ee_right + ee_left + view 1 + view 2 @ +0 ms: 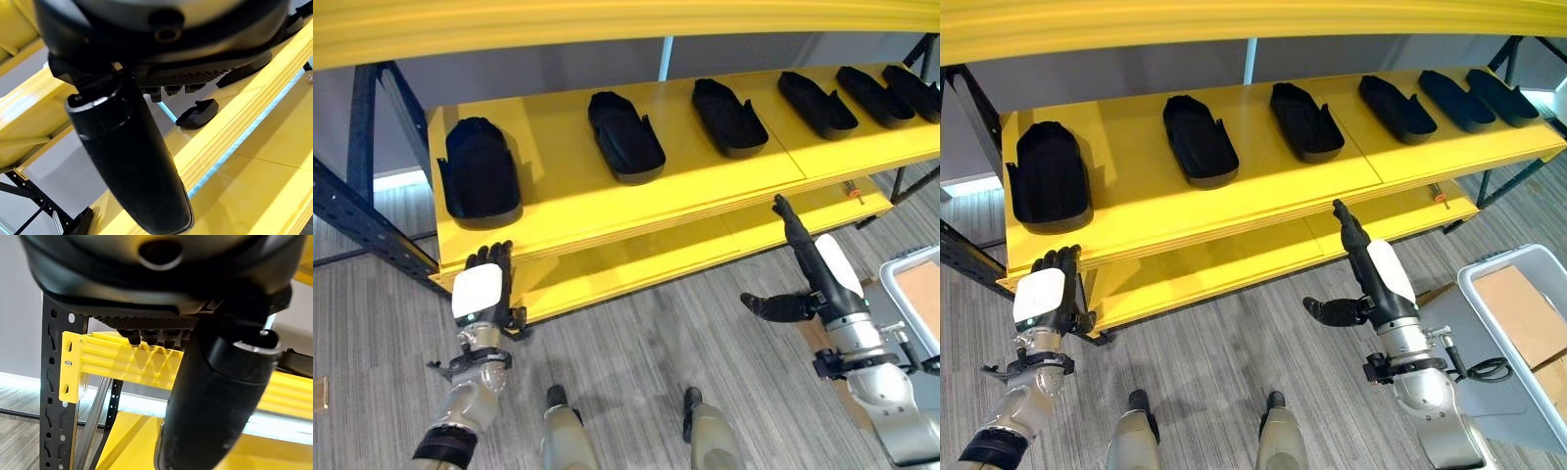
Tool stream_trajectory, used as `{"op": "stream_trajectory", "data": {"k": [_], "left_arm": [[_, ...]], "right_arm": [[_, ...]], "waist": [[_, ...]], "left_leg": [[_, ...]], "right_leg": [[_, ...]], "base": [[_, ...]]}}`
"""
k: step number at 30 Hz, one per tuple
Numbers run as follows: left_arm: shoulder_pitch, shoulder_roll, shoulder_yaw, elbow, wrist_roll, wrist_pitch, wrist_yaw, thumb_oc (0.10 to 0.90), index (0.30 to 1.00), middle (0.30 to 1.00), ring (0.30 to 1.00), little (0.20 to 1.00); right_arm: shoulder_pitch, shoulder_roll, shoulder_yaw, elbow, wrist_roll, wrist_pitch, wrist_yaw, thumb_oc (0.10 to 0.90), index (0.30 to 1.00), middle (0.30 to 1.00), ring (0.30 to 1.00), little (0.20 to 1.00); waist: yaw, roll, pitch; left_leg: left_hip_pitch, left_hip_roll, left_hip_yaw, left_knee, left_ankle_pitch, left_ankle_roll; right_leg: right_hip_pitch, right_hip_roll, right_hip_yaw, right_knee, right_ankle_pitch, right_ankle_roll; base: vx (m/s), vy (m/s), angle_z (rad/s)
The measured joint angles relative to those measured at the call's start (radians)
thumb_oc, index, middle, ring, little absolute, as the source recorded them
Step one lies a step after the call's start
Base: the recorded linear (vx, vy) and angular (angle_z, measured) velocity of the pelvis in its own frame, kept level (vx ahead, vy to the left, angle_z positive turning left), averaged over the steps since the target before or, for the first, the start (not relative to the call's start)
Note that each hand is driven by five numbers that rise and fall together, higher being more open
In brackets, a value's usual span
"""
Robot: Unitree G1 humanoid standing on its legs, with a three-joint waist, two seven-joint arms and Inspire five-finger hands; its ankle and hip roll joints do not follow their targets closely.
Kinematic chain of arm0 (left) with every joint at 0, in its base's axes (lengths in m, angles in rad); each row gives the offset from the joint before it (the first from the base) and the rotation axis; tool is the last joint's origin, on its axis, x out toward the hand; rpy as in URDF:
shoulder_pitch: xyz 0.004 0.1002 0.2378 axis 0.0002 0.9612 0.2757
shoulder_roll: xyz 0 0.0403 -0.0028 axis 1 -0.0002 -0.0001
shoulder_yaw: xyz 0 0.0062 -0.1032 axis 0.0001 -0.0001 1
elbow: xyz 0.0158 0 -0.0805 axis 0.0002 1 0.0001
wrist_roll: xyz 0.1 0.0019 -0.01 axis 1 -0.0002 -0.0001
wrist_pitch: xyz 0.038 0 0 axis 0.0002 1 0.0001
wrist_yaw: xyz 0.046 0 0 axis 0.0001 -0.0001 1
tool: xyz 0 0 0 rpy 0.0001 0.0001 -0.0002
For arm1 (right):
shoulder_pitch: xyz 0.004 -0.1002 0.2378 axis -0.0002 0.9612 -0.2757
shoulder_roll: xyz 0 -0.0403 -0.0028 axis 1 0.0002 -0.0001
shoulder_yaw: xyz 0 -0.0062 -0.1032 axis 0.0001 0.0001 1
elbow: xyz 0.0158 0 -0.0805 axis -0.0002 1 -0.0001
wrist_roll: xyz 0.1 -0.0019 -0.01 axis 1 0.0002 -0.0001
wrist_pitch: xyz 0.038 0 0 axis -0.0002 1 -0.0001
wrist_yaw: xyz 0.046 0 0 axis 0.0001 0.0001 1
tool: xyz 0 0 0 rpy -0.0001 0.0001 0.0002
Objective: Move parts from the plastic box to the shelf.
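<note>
Right hand (pixel 1383 279): raised in front of the shelf's lower edge, fingers straight and pointing up toward the shelf (pixel 1234 196), thumb (pixel 1332 311) spread out to the side — it holds nothing.
Left hand (pixel 481 292): held up at the shelf's left front corner, back of the hand toward the head camera; its fingers look straight in the wrist view, with nothing between them.
Parts above the hands: six black moulded parts lie in a row on the yellow shelf board, all apart from both hands; the leftmost part (pixel 480 168) sits just above the left hand, the third part (pixel 1304 120) lies up past the right hand's fingertips.
Plastic box (pixel 1518 323): grey, on the floor to the right of the right arm — a brown cardboard sheet (pixel 1520 311) lies in it.
Lower shelf board (pixel 1234 259): yellow, behind both hands.
</note>
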Motion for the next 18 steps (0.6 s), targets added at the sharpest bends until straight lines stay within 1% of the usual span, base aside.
{"op": "stream_trajectory", "data": {"k": [2, 3, 5, 7, 8, 9, 11, 18], "left_arm": [[0.028, 0.0, 0.026, -0.05, 0.0, -0.001, -0.008, 0.9, 1.0, 1.0, 1.0, 1.0], [0.053, 0.001, 0.042, -0.1, 0.001, -0.002, -0.017, 0.9, 1.0, 1.0, 1.0, 1.0], [0.103, 0.002, 0.111, -0.201, 0.003, -0.002, -0.038, 0.9, 1.0, 1.0, 1.0, 1.0], [0.132, 0.007, 0.163, -0.284, 0.009, -0.005, -0.044, 0.9, 1.0, 1.0, 1.0, 1.0], [0.12, 0.012, 0.188, -0.318, 0.019, -0.026, -0.041, 0.9, 1.0, 1.0, 1.0, 1.0], [0.102, 0.022, 0.189, -0.32, 0.02, -0.038, -0.041, 0.9, 1.0, 1.0, 1.0, 1.0], [0.092, 0.024, 0.188, -0.325, 0.022, -0.042, -0.041, 0.9, 1.0, 1.0, 1.0, 1.0], [0.09, 0.043, 0.188, -0.345, 0.046, -0.063, -0.041, 0.9, 1.0, 1.0, 1.0, 1.0]], "right_arm": [[-0.004, 0.0, -0.001, 0.0, 0.0, -0.001, 0.0, 0.9, 1.0, 1.0, 1.0, 1.0], [-0.007, 0.001, -0.001, 0.0, 0.0, 0.0, 0.0, 0.9, 1.0, 1.0, 1.0, 1.0], [-0.02, 0.002, -0.002, -0.001, 0.0, 0.001, 0.002, 0.9, 1.0, 1.0, 1.0, 1.0], [-0.032, 0.005, -0.003, -0.001, 0.0, 0.001, 0.003, 0.9, 1.0, 1.0, 1.0, 1.0], [-0.035, 0.005, -0.003, -0.001, 0.0, 0.001, 0.005, 0.9, 1.0, 1.0, 1.0, 1.0], [-0.038, 0.005, -0.003, -0.001, 0.0, 0.001, 0.011, 0.9, 1.0, 1.0, 1.0, 1.0], [-0.038, 0.005, -0.003, -0.001, 0.0, 0.001, 0.013, 0.9, 1.0, 1.0, 1.0, 1.0], [-0.039, 0.006, -0.003, -0.001, 0.0, 0.001, 0.031, 0.9, 1.0, 1.0, 1.0, 1.0]], "waist": [[-0.001, -0.007, 0.012], [0.004, -0.006, 0.032], [0.005, -0.004, 0.059], [0.006, -0.001, 0.065], [0.013, 0.002, 0.074], [0.02, 0.003, 0.074], [0.022, 0.003, 0.074], [0.02, 0.004, 0.074]], "left_leg": [[0.001, -0.002, 0.002, 0.0, 0.0, 0.001], [0.004, -0.002, 0.001, 0.0, 0.002, 0.002], [0.005, -0.001, 0.001, 0.0, 0.004, 0.006], [0.006, -0.002, 0.002, -0.005, 0.004, 0.005], [0.015, -0.003, 0.002, -0.005, 0.006, 0.003], [0.017, -0.003, 0.002, -0.005, 0.005, 0.002], [0.016, -0.003, 0.002, -0.005, 0.005, 0.002], [0.016, -0.003, 0.003, -0.005, -0.001, 0.004]], "right_leg": [[0.002, -0.001, 0.0, -0.003, 0.001, 0.002], [0.006, -0.001, -0.003, -0.004, 0.002, 0.003], [0.008, 0.0, -0.003, -0.004, 0.004, 0.001], [0.009, 0.0, -0.003, -0.009, 0.005, 0.007], [0.018, 0.0, -0.004, -0.008, 0.005, 0.008], [0.019, 0.0, -0.003, -0.008, 0.004, 0.009], [0.019, 0.0, -0.004, -0.009, 0.004, 0.009], [0.018, -0.001, -0.003, -0.008, 0.002, 0.008]], "base": [[0.0, 0.0, 0.0], [0.0, 0.0, 0.0], [0.0, 0.0, 0.0], [0.0, 0.0, 0.0], [0.0, 0.0, 0.0], [0.0, 0.0, 0.0], [0.0, 0.0, 0.0], [0.0, 0.0, 0.0]]}}
